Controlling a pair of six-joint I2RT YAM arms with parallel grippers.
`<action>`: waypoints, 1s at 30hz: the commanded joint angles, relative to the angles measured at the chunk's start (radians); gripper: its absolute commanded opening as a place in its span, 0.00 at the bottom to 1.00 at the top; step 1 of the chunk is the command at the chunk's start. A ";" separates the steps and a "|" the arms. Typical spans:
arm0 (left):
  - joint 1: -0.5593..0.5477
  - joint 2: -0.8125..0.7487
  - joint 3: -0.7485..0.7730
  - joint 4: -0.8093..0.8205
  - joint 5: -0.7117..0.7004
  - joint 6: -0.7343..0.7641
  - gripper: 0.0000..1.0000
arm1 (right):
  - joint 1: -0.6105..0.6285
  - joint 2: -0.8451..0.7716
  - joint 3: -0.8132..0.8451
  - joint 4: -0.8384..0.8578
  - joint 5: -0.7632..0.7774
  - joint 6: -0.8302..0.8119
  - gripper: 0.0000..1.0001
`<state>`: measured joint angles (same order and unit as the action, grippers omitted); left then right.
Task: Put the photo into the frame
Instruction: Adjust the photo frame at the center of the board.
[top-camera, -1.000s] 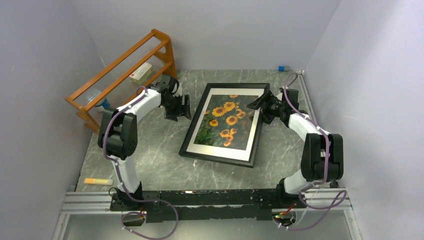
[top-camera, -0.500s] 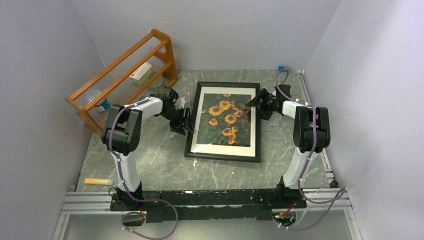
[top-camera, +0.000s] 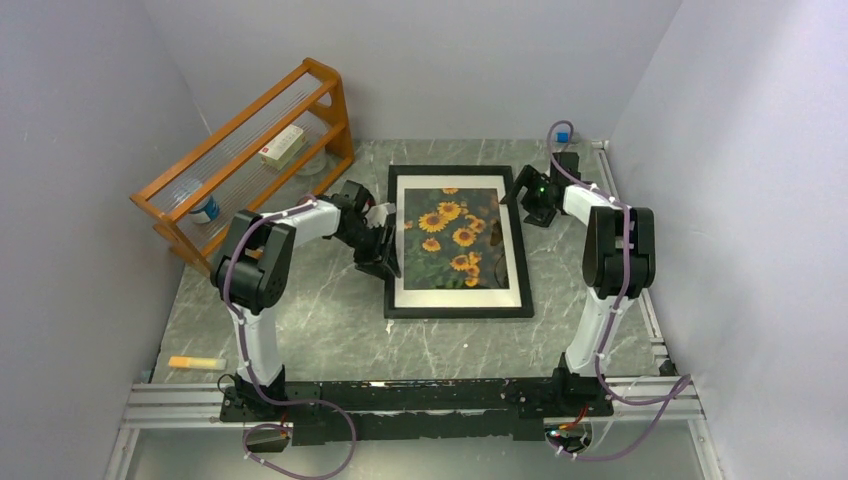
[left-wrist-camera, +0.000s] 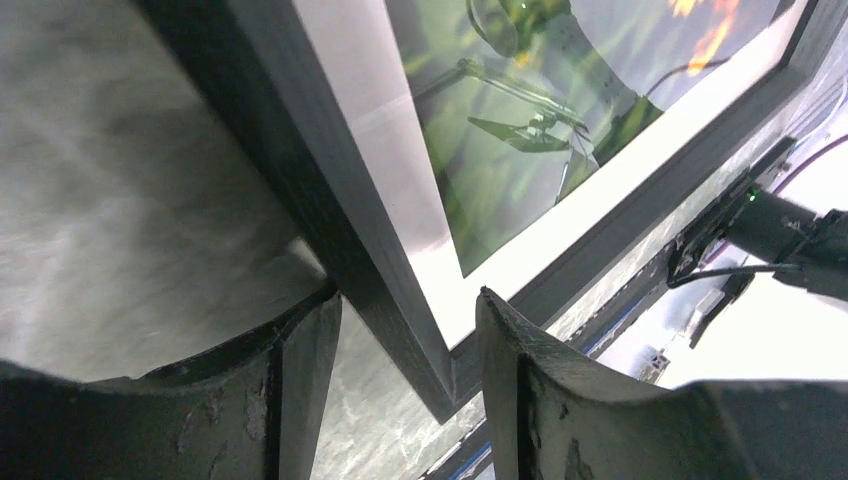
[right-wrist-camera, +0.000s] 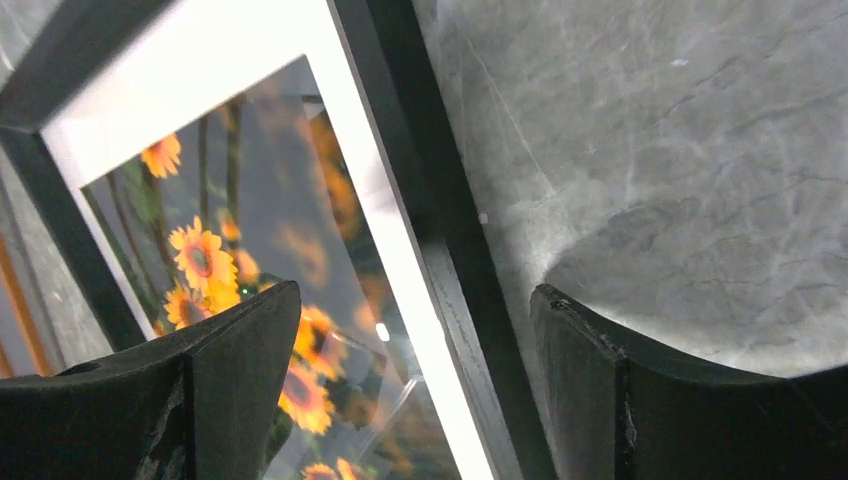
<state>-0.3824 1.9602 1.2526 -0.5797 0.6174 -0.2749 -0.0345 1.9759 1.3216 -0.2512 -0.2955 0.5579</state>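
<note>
The frame (top-camera: 460, 312), black-edged with a white mat, lies flat on the marble table, square to its edges. The sunflower photo (top-camera: 452, 238) shows inside it under the glass. My left gripper (top-camera: 388, 258) is open at the frame's left border. In the left wrist view its fingers (left-wrist-camera: 300, 380) straddle a corner of the frame (left-wrist-camera: 300, 150), with gaps showing on both sides. My right gripper (top-camera: 522, 195) is open at the upper right border. In the right wrist view one finger hangs over the photo (right-wrist-camera: 200, 250), the other over the table, with the border (right-wrist-camera: 400, 100) between them.
An orange wooden rack (top-camera: 250, 130) stands at the back left with a white box (top-camera: 283, 146) on it. A yellow marker (top-camera: 195, 362) lies at the near left. A small blue object (top-camera: 563, 136) sits at the back right. Walls close in on both sides.
The frame has turned from a slant to square with the table and shifted slightly right. Both grippers moved along its sides. The left jaws narrowed and the right jaws widened a little.
</note>
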 joint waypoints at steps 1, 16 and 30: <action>-0.084 0.029 -0.028 0.010 0.042 0.043 0.58 | 0.033 0.046 0.040 -0.037 0.007 -0.047 0.88; -0.310 0.053 -0.027 -0.054 0.042 0.125 0.55 | 0.107 0.135 0.111 0.057 -0.363 -0.298 0.82; -0.284 -0.134 0.209 -0.309 -0.202 0.345 0.81 | 0.138 -0.188 0.112 -0.092 0.341 0.003 0.86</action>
<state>-0.7086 1.9171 1.3239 -0.8204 0.5308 -0.0422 0.1162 2.0380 1.4906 -0.2966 -0.2619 0.3824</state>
